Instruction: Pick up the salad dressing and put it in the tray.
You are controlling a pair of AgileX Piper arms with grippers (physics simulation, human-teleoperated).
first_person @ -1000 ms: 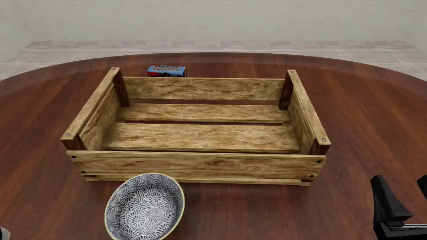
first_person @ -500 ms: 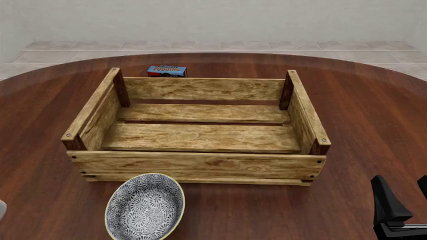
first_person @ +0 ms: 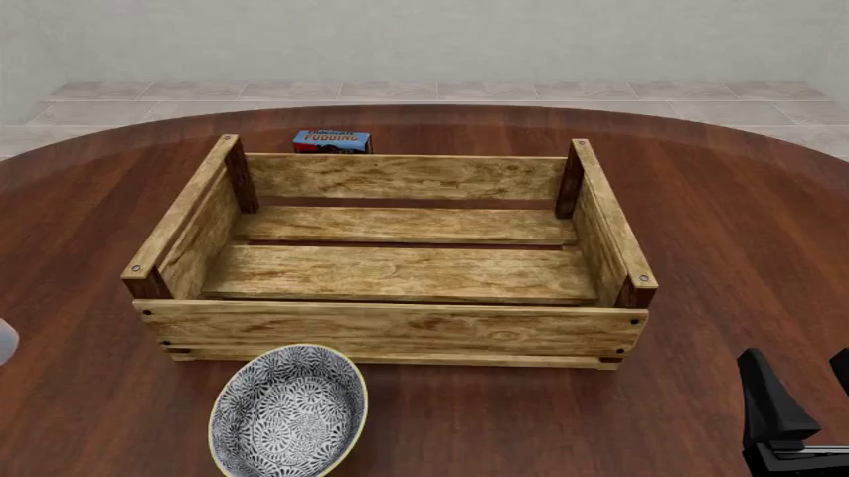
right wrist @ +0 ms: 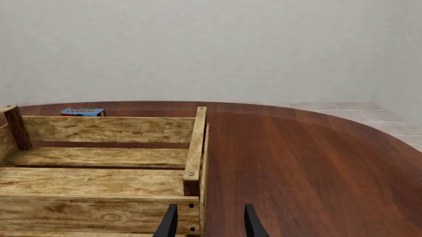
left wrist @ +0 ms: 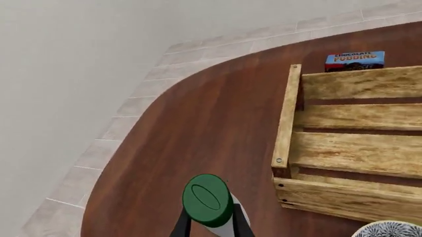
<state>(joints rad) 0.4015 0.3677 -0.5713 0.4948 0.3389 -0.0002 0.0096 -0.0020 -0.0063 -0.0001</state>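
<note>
Over the last second a pale shape had crept into the front view at the table's left edge: a sliver low in the corner grew into the white body of the salad dressing (first_person: pixel 4 341), now higher along that edge. That suggested the bottle was already lifted and being carried toward the tray (first_person: pixel 398 331), so the pickup looked done and the transfer was under way.

The left wrist view confirmed the hold. The salad dressing (left wrist: pixel 212 204) sat between the dark fingers of the left gripper (left wrist: pixel 212 228), which pinched its white body just below the green cap. The cap faced the camera, so the bottle lay roughly along the fingers. From there the tray (left wrist: pixel 286 121) stood off to the right, well apart from the bottle, with the table's bare wood between them. The left arm hung over the table's left side, angled toward the tray's near-left corner.

The right gripper (first_person: pixel 796 417) sat low near the table's near-right edge, unmoved across the second. Its fingers (right wrist: pixel 170 222) were spread with nothing between them, pointing along the tray's right wall (right wrist: pixel 195 148).

Nothing yet lay inside the tray. The pudding box (first_person: pixel 330 141) stood just behind its far wall, and the patterned bowl (first_person: pixel 288 409) rested against its near wall.
</note>
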